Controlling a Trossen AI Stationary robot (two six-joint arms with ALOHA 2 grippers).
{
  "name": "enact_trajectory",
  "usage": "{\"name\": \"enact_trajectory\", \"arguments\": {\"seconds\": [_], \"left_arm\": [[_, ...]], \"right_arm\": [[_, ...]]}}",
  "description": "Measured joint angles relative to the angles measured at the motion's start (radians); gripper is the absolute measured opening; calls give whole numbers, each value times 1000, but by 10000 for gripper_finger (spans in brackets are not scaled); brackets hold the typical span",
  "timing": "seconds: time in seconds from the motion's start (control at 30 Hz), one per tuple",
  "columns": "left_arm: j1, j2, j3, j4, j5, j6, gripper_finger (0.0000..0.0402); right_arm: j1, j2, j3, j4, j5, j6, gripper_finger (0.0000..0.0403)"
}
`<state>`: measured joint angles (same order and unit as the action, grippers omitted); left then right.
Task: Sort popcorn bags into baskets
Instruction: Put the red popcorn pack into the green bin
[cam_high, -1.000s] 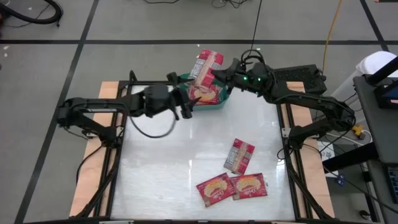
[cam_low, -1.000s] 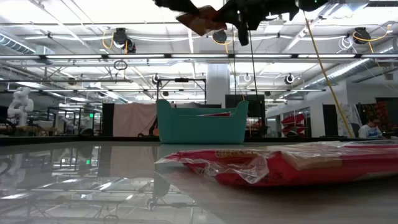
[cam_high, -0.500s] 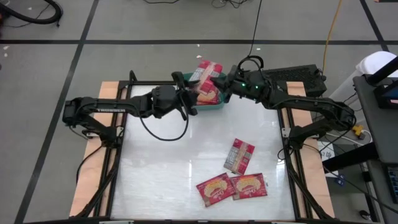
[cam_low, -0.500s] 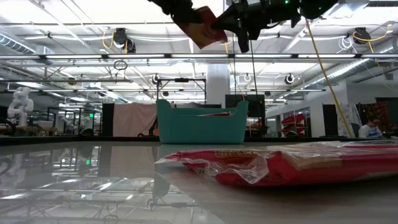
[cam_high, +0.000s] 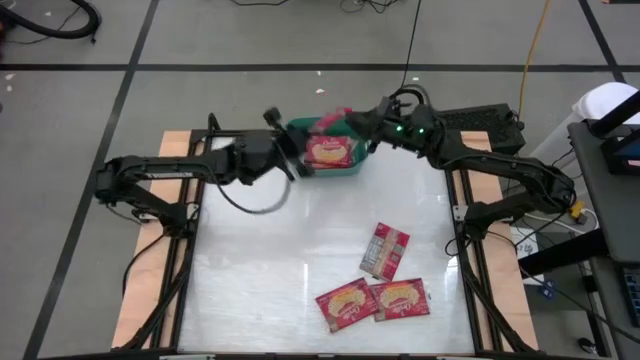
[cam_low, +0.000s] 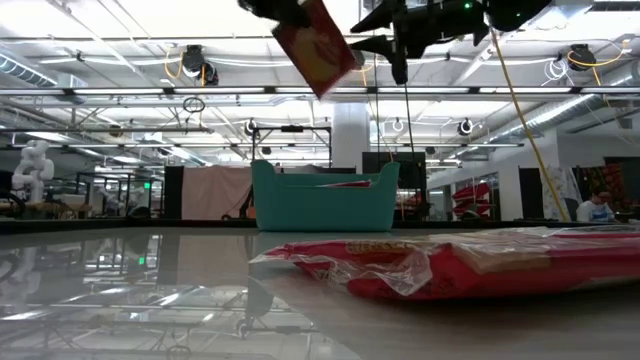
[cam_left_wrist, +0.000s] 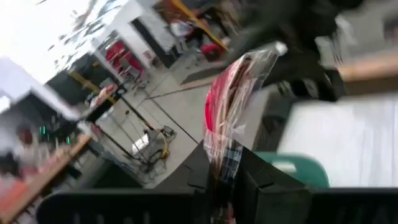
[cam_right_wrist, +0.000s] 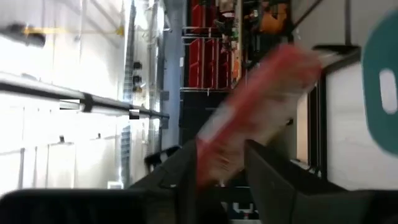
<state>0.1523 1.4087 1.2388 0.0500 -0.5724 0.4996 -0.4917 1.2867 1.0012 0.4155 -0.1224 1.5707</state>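
Note:
One red popcorn bag (cam_low: 316, 46) is held high above the teal basket (cam_low: 322, 206), tilted steeply. My left gripper (cam_low: 285, 8) is shut on it and also shows in its wrist view (cam_left_wrist: 231, 177). My right gripper (cam_low: 358, 32) stands open at the bag's other end, with the blurred bag (cam_right_wrist: 252, 109) between its fingers; I cannot tell if they touch it. In the high view the held bag (cam_high: 331, 122) is over the basket's far rim (cam_high: 300, 127). Another bag (cam_high: 328, 153) lies flat inside the basket. My left gripper pinches the bag's near end (cam_left_wrist: 225, 155), the one with the printed panel, between its two fingers. The fingers lie along the bag. It reaches away from them to its clear crimped end (cam_left_wrist: 268, 55). The bag is lifted clear above the basket, tilted steeply.
Three more popcorn bags lie flat on the white table toward its near right: one with the grey panel up (cam_high: 385, 250) and two with the picture up (cam_high: 345, 303) (cam_high: 400, 298). One of them fills the low view's foreground (cam_low: 450, 265). Wooden side rails (cam_high: 150, 300) border the table.
My left gripper has gone toward the far edge to the bag in my right gripper and taken hold of it. My right gripper's fingers have then spread open. The bag has tipped from nearly level to steeply tilted and shifted a little toward the table's left.

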Motion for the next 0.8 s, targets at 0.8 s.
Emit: {"name": "enact_trajectory", "arguments": {"seconds": [0.8], "left_arm": [[632,-134,-237,238,849,-1453,26]], "right_arm": [[-113,-74,0,-6,-140,-399,169]]}}
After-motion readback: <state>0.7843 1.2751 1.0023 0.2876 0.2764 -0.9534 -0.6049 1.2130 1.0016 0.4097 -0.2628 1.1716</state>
